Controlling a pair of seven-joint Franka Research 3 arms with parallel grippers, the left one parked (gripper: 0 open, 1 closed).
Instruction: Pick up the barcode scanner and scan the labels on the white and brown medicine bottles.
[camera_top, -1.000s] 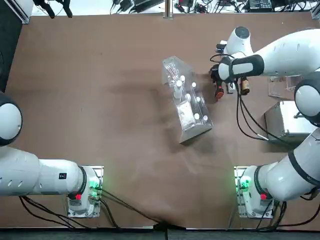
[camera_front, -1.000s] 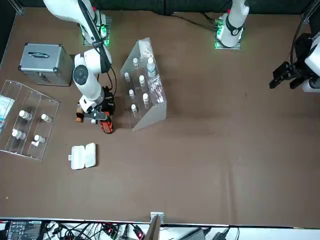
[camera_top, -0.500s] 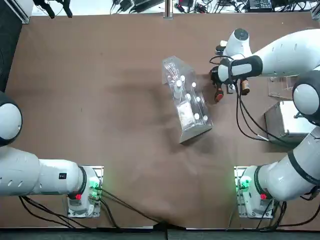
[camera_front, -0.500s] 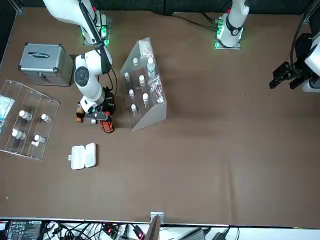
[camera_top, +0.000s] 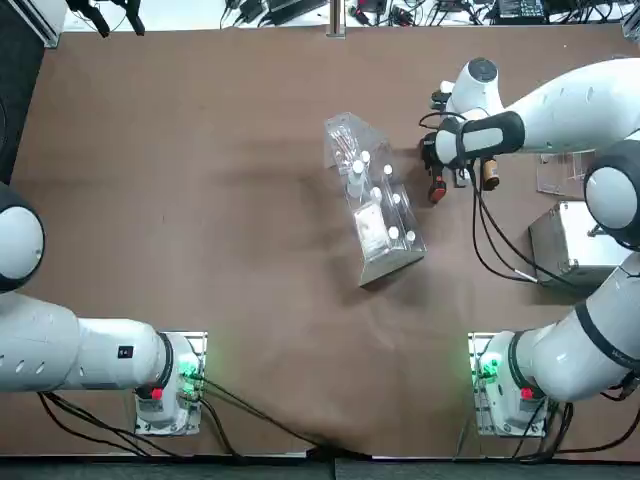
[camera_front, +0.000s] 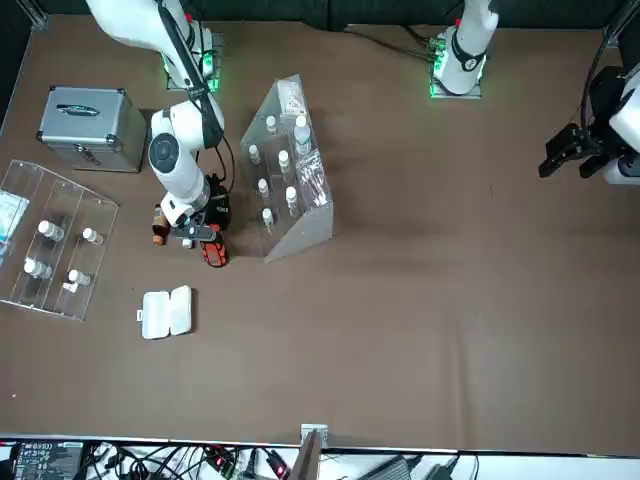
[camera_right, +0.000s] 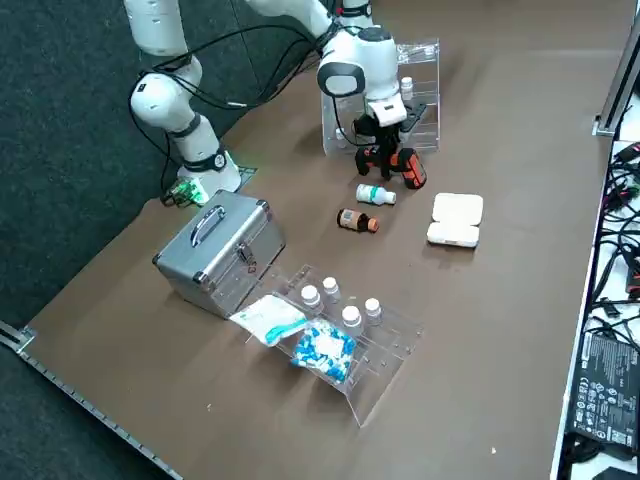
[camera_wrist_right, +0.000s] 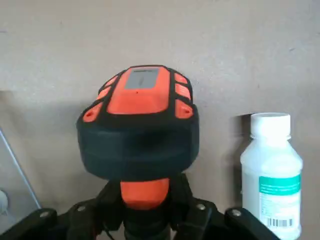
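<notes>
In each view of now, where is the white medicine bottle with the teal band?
Top view: I cannot make it out; the arm is over that area.
Front view: mostly hidden, near the right gripper.
Right side view: above centre, white bottle lying between the scanner and the brown bottle.
Right wrist view: beside the scanner, its barcode showing.
Shared landmark: the scanner's red-orange trim, seen in all four views.

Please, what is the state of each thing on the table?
Right gripper: shut on the scanner.
Barcode scanner: held.
White bottle: capped, lying.
Brown bottle: capped, lying.
White case: open.
Silver case: closed.
Rack vials: capped.
</notes>
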